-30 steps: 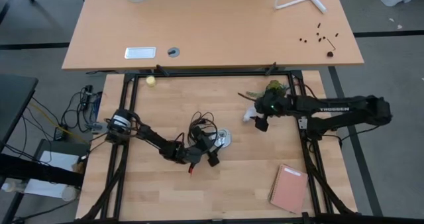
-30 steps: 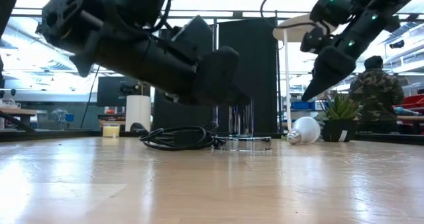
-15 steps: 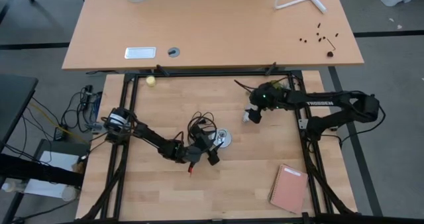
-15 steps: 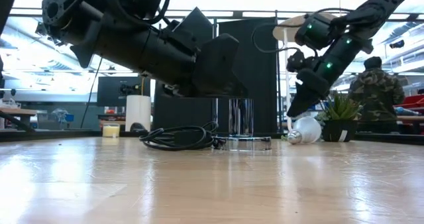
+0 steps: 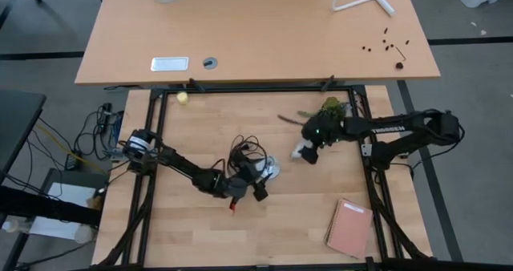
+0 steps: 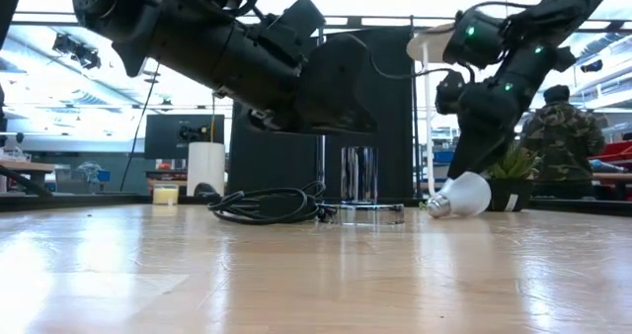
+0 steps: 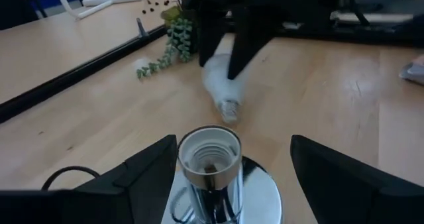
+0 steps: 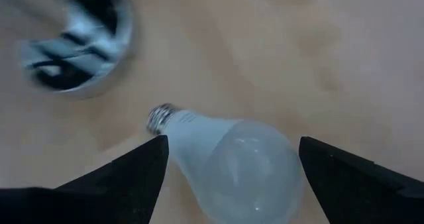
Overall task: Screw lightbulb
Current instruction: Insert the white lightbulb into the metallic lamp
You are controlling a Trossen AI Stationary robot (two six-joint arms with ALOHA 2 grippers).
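The bulb (image 5: 299, 151) is lying on its side on the table (image 5: 321, 199), between the wide-spread fingers (image 8: 126, 177) of the right gripper (image 5: 308, 153), its screw base pointing toward the socket (image 7: 210, 156). The fingers are straddling the glass; whether they are touching it cannot be told. White lettering reading "TROSSEN" is showing on the right arm (image 5: 401, 130). The left gripper (image 5: 258, 183) is standing open, its fingers flanking the upright socket beside the coiled cord (image 6: 265, 206).
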